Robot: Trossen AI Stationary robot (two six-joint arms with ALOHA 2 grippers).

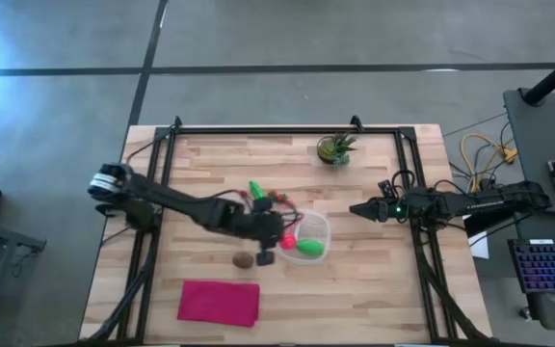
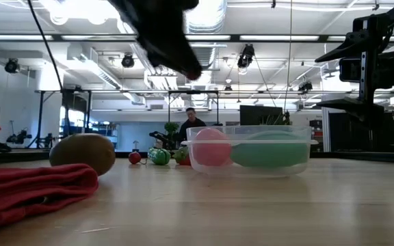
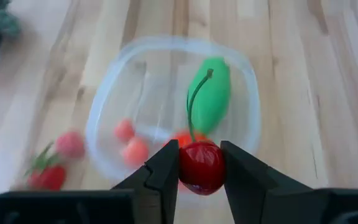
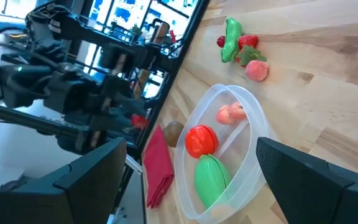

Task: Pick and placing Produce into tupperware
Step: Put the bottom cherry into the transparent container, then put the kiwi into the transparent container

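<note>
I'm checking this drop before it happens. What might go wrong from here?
The left gripper pinches the round, glossy cherry only at its sides, so it may slip out early. It sits near the tupperware's rim rather than over its middle, so a release now could bounce the cherry onto the table.

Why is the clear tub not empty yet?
It already has produce inside: the tupperware holds a green piece, a red one and a pink one.

Light wooden table [image 1: 374, 280], tupperware [image 1: 314, 229], loose produce [image 1: 258, 192], magenta cloth [image 1: 219, 301], potted plant [image 1: 335, 149]
</note>
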